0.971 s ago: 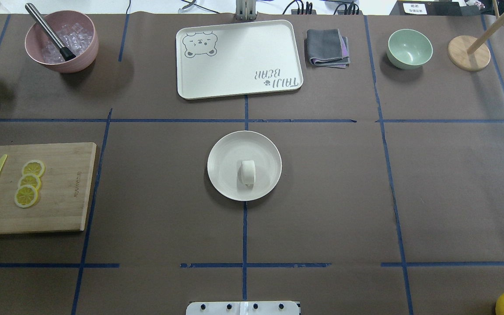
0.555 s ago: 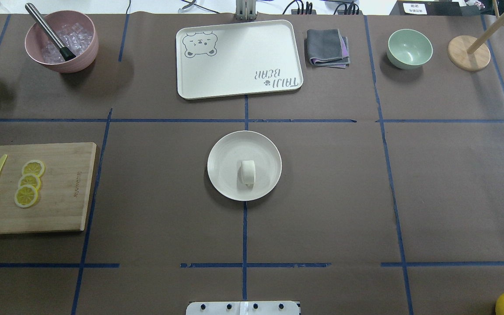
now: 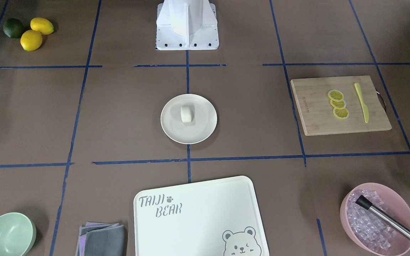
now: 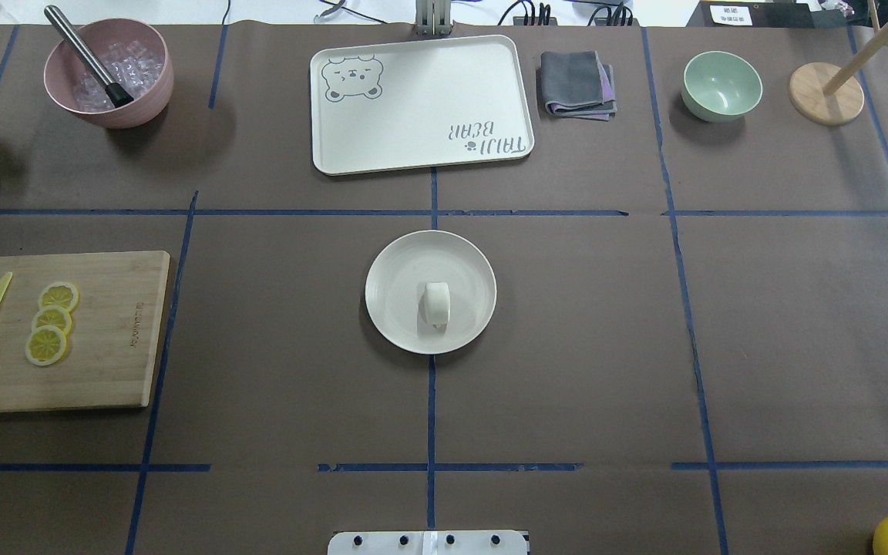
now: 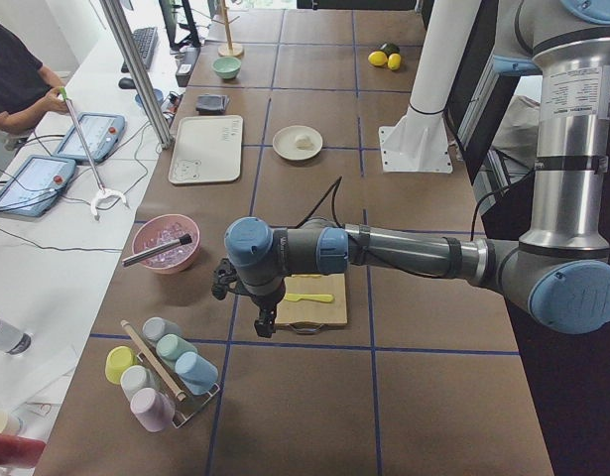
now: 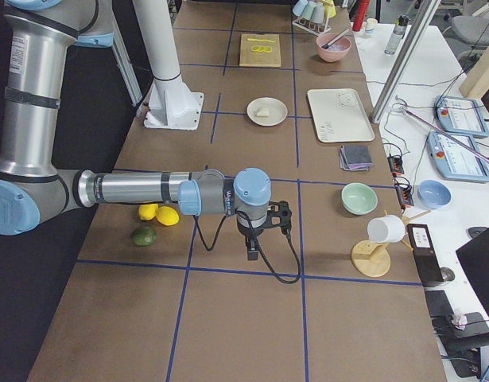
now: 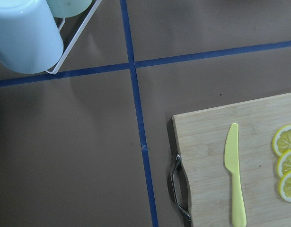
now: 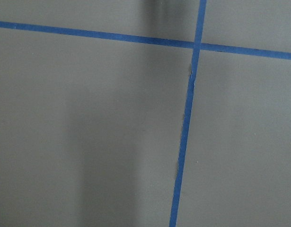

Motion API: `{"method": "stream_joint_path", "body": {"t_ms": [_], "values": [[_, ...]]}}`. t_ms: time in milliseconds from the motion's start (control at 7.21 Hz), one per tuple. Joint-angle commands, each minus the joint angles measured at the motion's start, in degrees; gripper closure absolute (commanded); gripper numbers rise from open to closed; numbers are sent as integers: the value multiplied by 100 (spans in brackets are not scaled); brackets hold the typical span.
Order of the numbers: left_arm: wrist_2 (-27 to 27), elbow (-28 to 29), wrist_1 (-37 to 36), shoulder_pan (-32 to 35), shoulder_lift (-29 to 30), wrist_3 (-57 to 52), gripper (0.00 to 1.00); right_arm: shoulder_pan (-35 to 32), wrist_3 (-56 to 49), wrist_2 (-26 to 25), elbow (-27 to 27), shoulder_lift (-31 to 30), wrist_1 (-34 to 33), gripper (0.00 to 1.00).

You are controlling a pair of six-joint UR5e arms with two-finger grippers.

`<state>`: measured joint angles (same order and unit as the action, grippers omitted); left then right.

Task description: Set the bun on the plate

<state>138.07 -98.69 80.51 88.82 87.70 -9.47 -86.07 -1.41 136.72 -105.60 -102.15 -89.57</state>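
Nothing has shifted since 1 second ago: the bun (image 4: 435,304) sits on the plate (image 4: 390,308), central on the counter (image 4: 583,347). The left claw (image 5: 257,322) and right claw (image 6: 253,248) hang well apart from it; I cannot tell whether they are spread or pressed together.

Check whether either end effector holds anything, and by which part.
Nothing seems held. The small white rounded bun lies free on the round cream-white plate; the left end effector and right end effector hang far from it.
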Motion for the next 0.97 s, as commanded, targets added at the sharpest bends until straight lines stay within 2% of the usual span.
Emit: {"method": "stream_joint_path", "body": {"t_ms": [0,832], "values": [[19,-10,8,3,-7,15,0,2,-149,12,-13,55,-332,0],[-8,-125,96,3,-15,-46,0,-6,-158,21,13,90,-333,0]]}}
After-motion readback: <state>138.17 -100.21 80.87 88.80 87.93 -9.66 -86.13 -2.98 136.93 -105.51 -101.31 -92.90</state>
